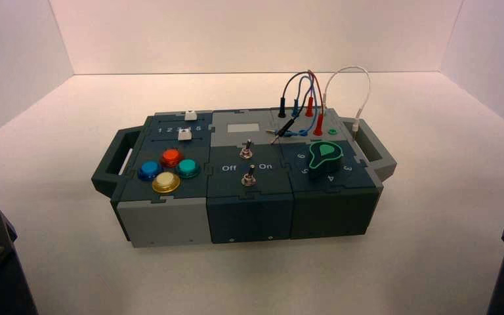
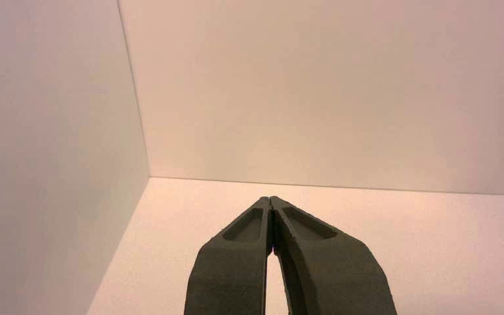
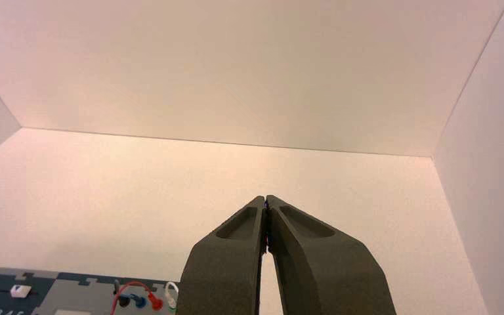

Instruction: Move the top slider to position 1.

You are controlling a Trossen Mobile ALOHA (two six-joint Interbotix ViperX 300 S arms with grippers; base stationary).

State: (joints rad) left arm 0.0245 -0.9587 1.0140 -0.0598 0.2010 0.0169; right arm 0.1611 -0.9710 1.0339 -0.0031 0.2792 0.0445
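Observation:
The box [image 1: 164, 220] stands in the middle of the table. The top slider [image 1: 189, 113] is a tiny white square knob at the box's far left, just behind the printed number row. Position 1 [image 1: 160, 130] is the leftmost digit of that row. A second white knob [image 1: 184, 134] sits just in front of the row. The top slider [image 3: 18, 291] also shows far off in the right wrist view. My left gripper [image 2: 270, 198] is shut and empty, parked at the near left, away from the box. My right gripper [image 3: 265, 197] is shut and empty, parked at the near right.
The box also bears coloured round buttons [image 1: 168, 169], two metal toggle switches [image 1: 248, 176], a green dial [image 1: 325, 154] and plugged wires [image 1: 308, 105]. It has a handle at each end [image 1: 108, 167]. White walls enclose the table on three sides.

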